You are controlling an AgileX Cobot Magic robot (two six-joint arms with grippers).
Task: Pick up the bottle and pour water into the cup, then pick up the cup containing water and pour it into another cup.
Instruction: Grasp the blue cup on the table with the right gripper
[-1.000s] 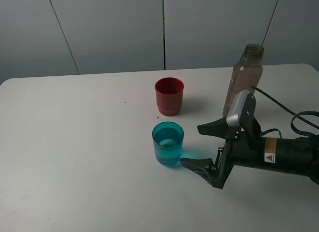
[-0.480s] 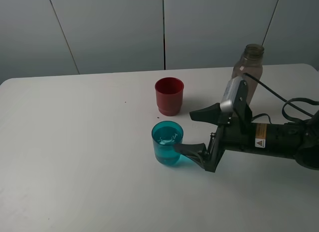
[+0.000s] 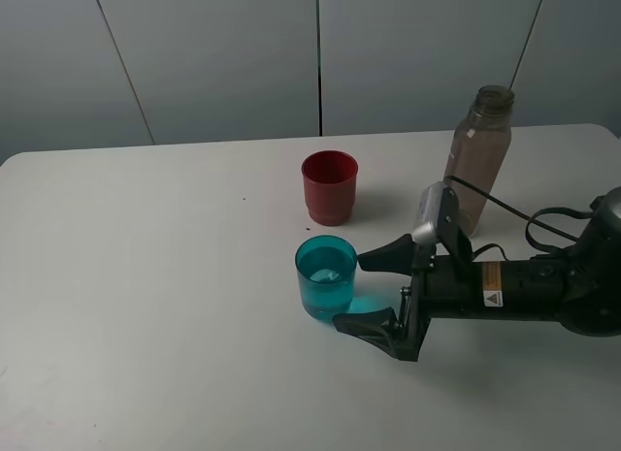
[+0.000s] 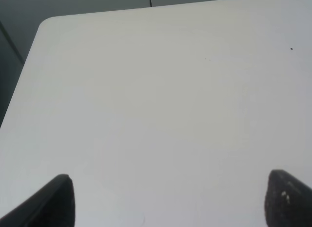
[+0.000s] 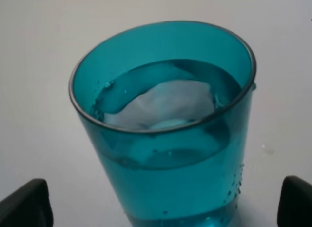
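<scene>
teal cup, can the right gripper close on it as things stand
Probably yes: the right gripper is open and faces the teal cup with nothing between; the red cup stands clear behind it.

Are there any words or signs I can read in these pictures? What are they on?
Sticker on the right arm: a warning triangle sign; the print around it is too small to read.
Bottle, teal cup, red cup: no words, numbers or signs show.
Nothing else in any view carries text.
</scene>
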